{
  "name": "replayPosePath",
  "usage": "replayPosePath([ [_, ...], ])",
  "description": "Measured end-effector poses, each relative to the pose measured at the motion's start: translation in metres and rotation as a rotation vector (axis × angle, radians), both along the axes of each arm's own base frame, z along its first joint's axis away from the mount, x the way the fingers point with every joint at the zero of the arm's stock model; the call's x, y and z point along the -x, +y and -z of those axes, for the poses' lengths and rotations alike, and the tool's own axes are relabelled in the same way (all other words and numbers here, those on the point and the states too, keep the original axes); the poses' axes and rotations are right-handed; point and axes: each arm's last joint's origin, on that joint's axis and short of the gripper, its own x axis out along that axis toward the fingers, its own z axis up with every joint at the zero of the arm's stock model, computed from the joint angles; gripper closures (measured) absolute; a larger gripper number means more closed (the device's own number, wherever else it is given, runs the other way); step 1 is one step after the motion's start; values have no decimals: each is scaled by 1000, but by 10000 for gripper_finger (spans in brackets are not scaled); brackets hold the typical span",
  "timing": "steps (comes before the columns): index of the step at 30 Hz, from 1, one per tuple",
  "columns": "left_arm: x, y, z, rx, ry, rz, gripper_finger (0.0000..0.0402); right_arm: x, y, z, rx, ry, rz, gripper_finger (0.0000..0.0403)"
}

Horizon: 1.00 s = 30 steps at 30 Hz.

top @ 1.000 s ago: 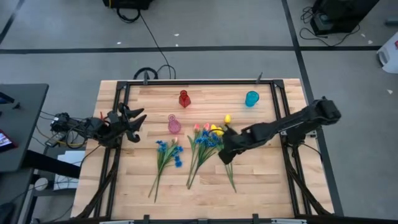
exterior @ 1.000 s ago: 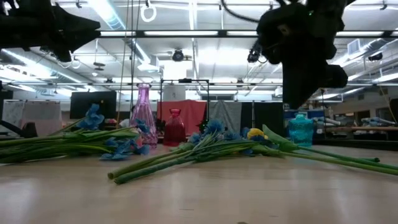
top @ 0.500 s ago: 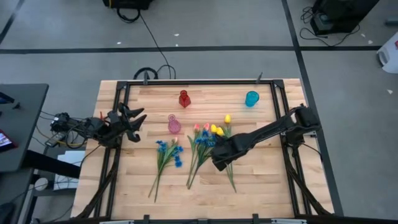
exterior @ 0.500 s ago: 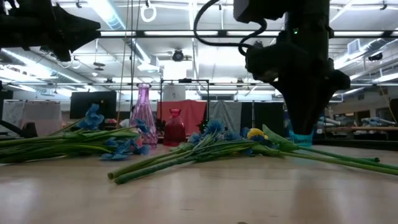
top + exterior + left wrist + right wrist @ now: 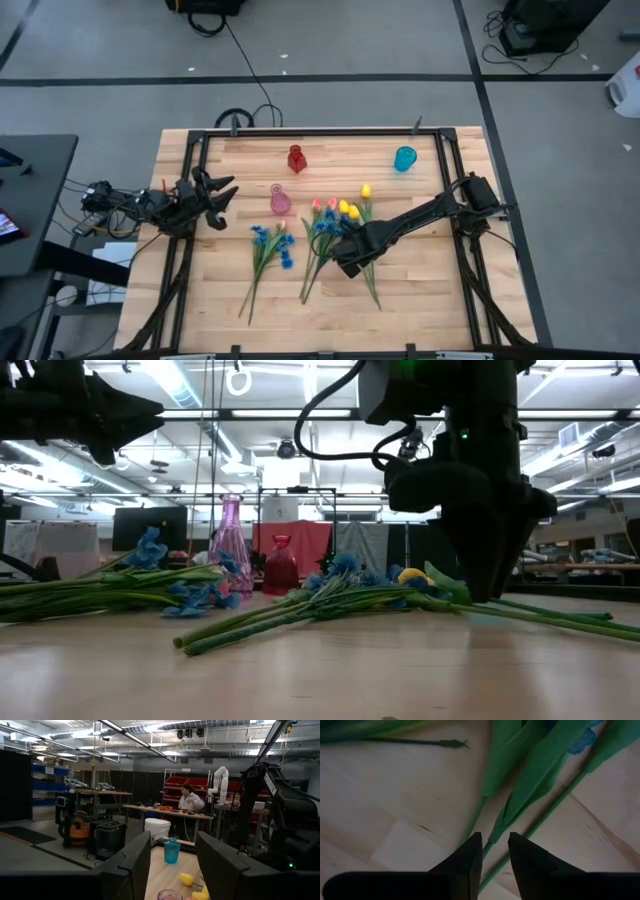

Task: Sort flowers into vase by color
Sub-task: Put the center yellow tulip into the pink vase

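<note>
The flowers lie flat on the table. A blue spray (image 5: 270, 245) lies to the left, and a mixed bunch of pink tulips (image 5: 321, 205), yellow tulips (image 5: 349, 210) and blue blossoms (image 5: 330, 226) lies at the centre. My right gripper (image 5: 345, 258) is low over the mixed bunch's stems and open. In its wrist view its fingers (image 5: 495, 847) stand on either side of a thin green stem (image 5: 490, 845), just below a leaf (image 5: 530, 785). My left gripper (image 5: 220, 190) waits open above the table's left edge.
A pink vase (image 5: 280, 201) stands just left of the mixed bunch. A red vase (image 5: 296, 158) and a blue vase (image 5: 404, 158) stand near the far edge. A black frame (image 5: 300, 133) borders the table. Bare wood lies near the front edge (image 5: 420, 310).
My right gripper has come down from just above the flowers to the stems of the mixed bunch. The flowers have stayed where they were.
</note>
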Motion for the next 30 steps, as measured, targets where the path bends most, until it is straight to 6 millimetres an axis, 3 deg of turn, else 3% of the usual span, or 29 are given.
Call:
replayPosePath([
  [10, 0, 0, 0, 0, 1, 1, 238, -4, 1, 0, -5, -41, 0, 315],
  [19, 0, 0, 0, -1, 2, 1, 238, 4, -2, 14, -20, -17, 19, 350],
  [25, 0, 0, 0, -3, 2, 3, 238, 5, -3, 13, -13, -15, -1, 392],
  [30, 0, 0, 0, -4, 2, 3, 238, 12, -5, 2, 24, 1, 2, 396],
])
